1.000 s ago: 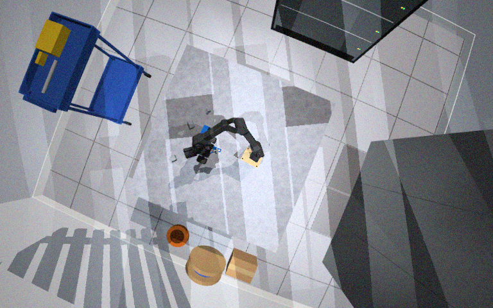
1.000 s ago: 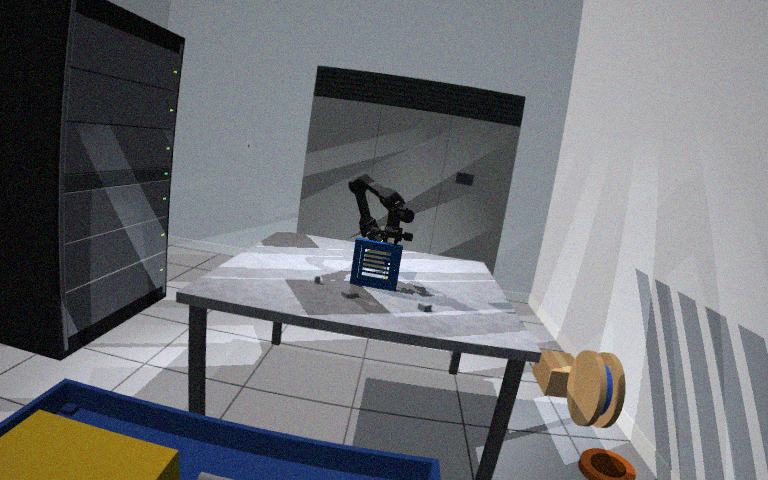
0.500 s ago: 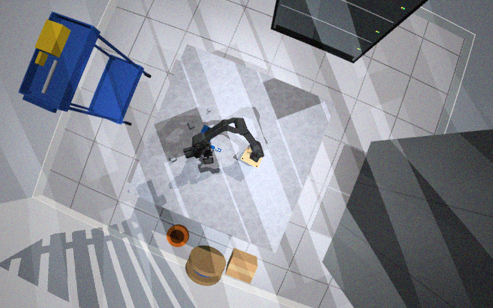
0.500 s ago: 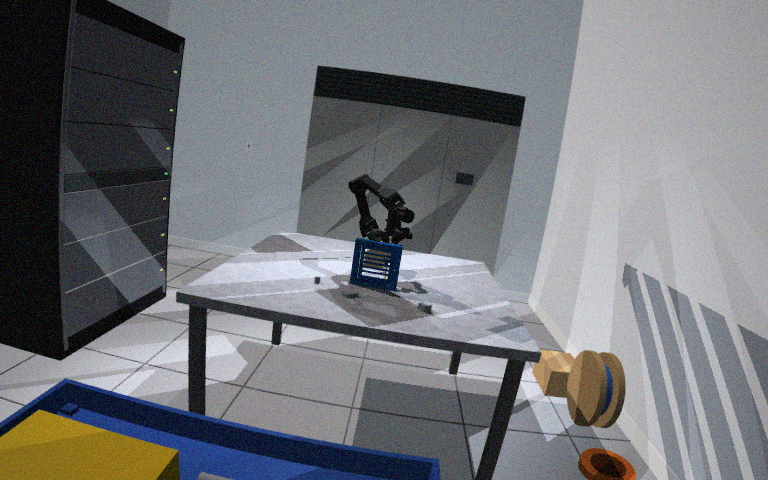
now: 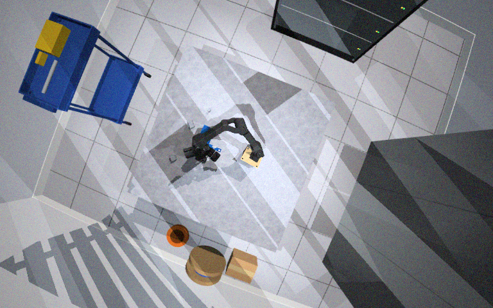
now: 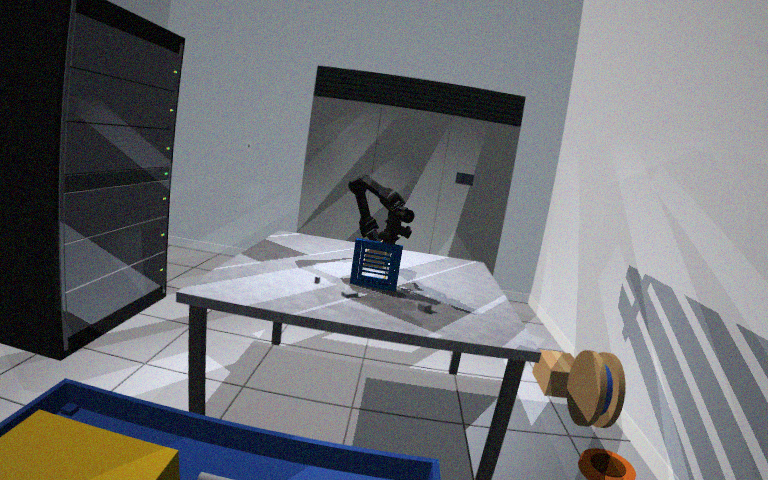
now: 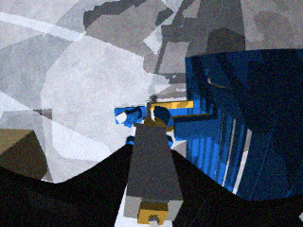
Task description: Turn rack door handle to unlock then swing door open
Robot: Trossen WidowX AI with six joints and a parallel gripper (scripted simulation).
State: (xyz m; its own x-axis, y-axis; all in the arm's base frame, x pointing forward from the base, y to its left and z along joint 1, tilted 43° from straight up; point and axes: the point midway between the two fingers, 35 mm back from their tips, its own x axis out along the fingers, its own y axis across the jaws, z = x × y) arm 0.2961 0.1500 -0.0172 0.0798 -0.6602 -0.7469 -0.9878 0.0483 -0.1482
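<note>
The blue rack (image 5: 205, 128) (image 6: 356, 266) stands upright on the table (image 5: 254, 196) (image 6: 254, 283). The wrist view shows its dark blue body (image 7: 270, 95) on the right, with slats along its near side. The handle (image 7: 155, 163) is a grey upright bar with orange parts, in the middle of the wrist view, beside the rack. My gripper (image 7: 150, 153) is shut on the handle, with a black finger on each side. It is rolled so that the rack lies to the right of the fingers. The arm hides most of the door in the top view; its opening angle cannot be told.
Small grey pieces (image 5: 191, 124) (image 5: 172, 158) (image 5: 208, 110) (image 6: 317, 279) (image 6: 350, 293) (image 6: 425, 307) lie on the table near the rack. The arm's base stands on a tan plate (image 5: 247, 160). A blue cart, a dark cabinet, cardboard items and an orange bin stand off the table.
</note>
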